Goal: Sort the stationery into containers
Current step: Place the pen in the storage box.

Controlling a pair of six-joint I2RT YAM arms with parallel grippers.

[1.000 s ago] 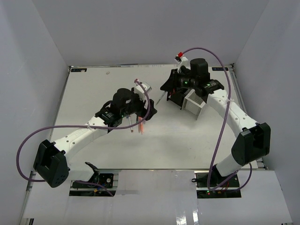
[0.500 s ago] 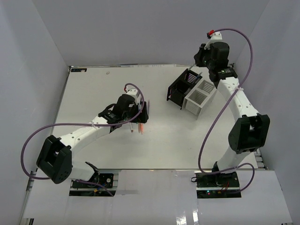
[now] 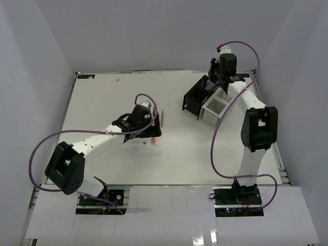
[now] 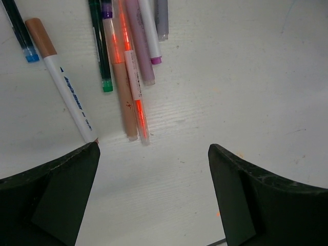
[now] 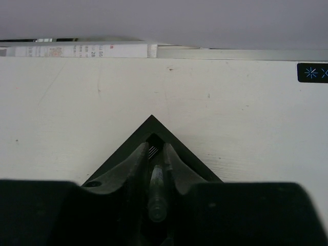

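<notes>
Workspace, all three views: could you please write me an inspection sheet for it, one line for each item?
Surface: white table, faint scuffs.
Job's things: pens bunched mid-table; black container and white container side by side, far right.
Clutter: nothing seen.
Grippers: left gripper open, empty, hovering beside the pens; right gripper opening to release a dark pen over the black container's corner.
Cables: purple cables loop off both arms; no snag seen.
Surroundings: plain pale walls on three sides.
</notes>
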